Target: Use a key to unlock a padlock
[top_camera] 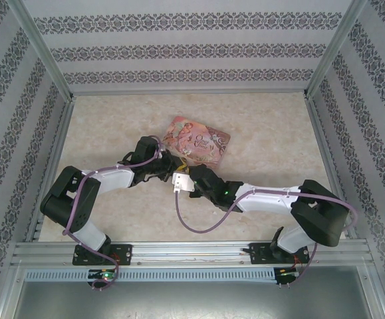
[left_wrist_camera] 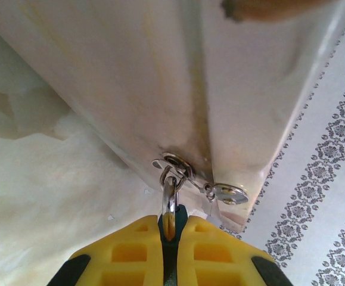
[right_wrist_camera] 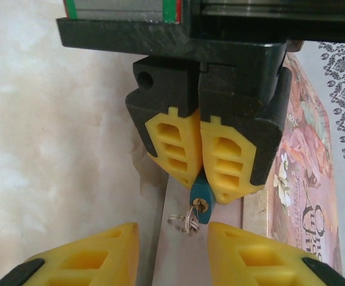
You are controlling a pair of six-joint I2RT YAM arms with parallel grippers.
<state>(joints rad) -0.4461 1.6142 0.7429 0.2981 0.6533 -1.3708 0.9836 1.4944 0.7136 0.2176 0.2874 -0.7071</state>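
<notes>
- Left claw (right_wrist_camera: 201, 182): clamped tight on the padlock (right_wrist_camera: 201, 196). I see the yellow pads pressed together on the upper part of the blue body.
- The padlock's lower end sticks out below the fingertips, its brass keyhole face turned toward the right wrist camera.
- Key (right_wrist_camera: 188, 224): a small silvery bit on a thin wire ring, hanging at the padlock's keyhole end, on its left in the right wrist view. I can't tell whether it sits in the keyhole or merely dangles beside it.
- In the left wrist view, the ring and a flat silvery key lie just beyond the pinched padlock, against a pale surface I can't identify.
- Right claw (right_wrist_camera: 173, 232): jaws apart, gripping nothing. Its two yellow fingers stand either side of the ring and lock without touching either.
- Tin (top_camera: 195, 141): a pink illustrated box lying flat around the middle of the table (top_camera: 265, 133), a little toward the far edge.
- From above, both arms reach in from the near corners and meet at the tin's near edge. The lock is held there, too small for me to pick out from that camera.
</notes>
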